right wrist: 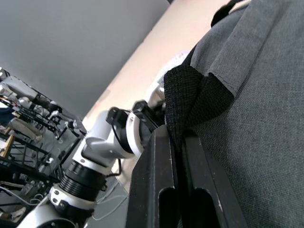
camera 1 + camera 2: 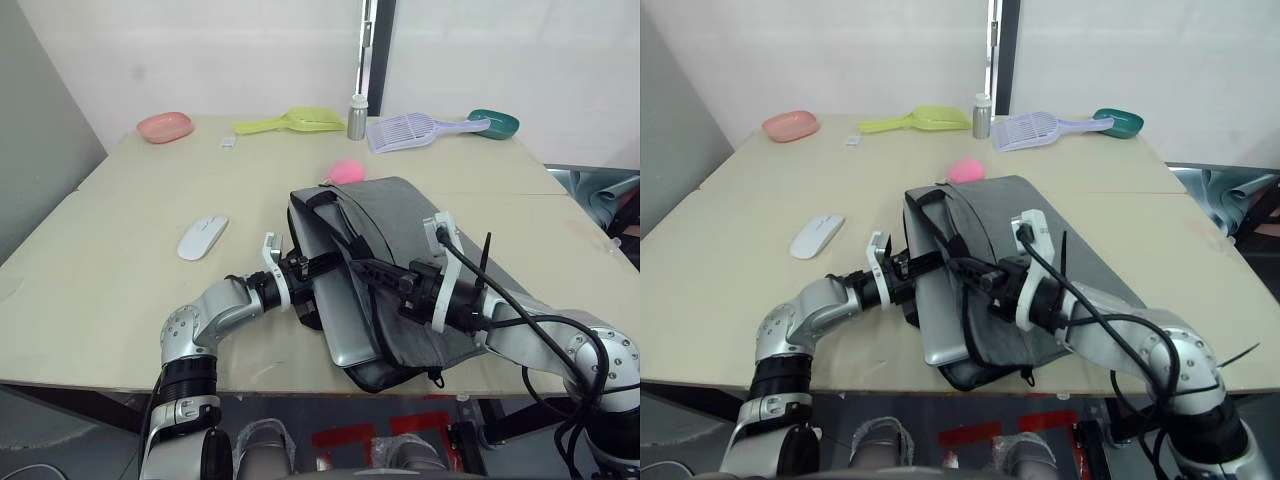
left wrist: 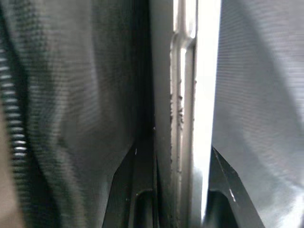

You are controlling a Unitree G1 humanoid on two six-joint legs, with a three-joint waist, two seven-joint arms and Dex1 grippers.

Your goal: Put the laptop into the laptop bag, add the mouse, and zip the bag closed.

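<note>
Left gripper [image 2: 312, 266] is clamped on the long edge of the laptop [image 2: 345, 320]; the left wrist view shows the silver edge [image 3: 183, 118] between its fingers, grey fabric on both sides. Right gripper [image 1: 176, 142] is pinched shut on a black strap handle [image 1: 187, 92] of the laptop bag [image 2: 400, 225], seen clearly in the right wrist view. The laptop sits partly in the bag, long side sticking out to the left. The zipper looks open, though it is hard to confirm. The mouse [image 2: 202, 237] lies on the table, left of the bag and apart from it. The pink plush [image 2: 346, 171] sits just behind the bag.
</note>
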